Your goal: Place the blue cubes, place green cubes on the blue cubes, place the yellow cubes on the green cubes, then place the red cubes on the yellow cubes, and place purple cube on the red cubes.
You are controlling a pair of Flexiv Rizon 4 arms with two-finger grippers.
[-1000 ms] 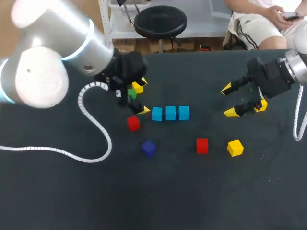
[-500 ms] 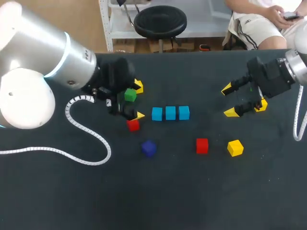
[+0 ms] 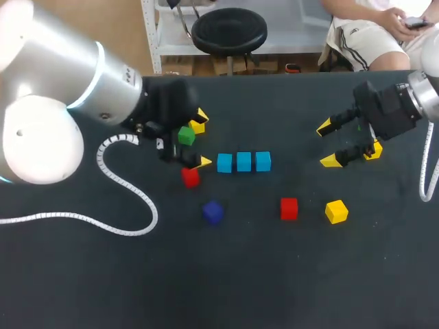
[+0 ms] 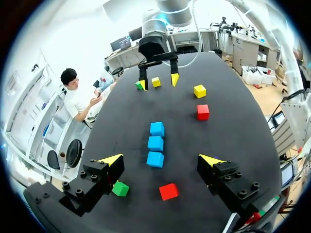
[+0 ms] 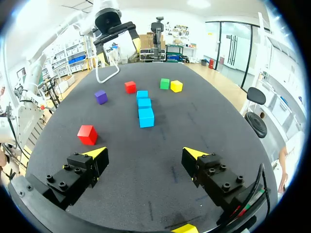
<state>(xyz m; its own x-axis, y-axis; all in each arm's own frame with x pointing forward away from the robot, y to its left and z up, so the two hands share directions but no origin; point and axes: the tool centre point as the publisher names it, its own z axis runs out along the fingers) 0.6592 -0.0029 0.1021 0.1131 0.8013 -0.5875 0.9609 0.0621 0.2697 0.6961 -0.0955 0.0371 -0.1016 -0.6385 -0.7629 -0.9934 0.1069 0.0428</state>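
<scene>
Hovering left of centre in the head view, the left end effector (image 4: 162,159) has its yellow-tipped fingers (image 4: 109,161) spread wide, gripping nothing. A green cube (image 3: 186,136) lies just beside one finger, with a red cube (image 3: 191,177) just below it in the frame. A purple cube (image 3: 212,212) lies lower still. Three bright blue cubes (image 3: 243,162) form a close-set row across the middle of the dark surface (image 3: 226,274). Right of them, lower in the frame, lie a second red cube (image 3: 289,208) and a yellow cube (image 3: 336,211), apart from each other. At the right edge, the right end effector (image 3: 327,144) is likewise spread and empty.
</scene>
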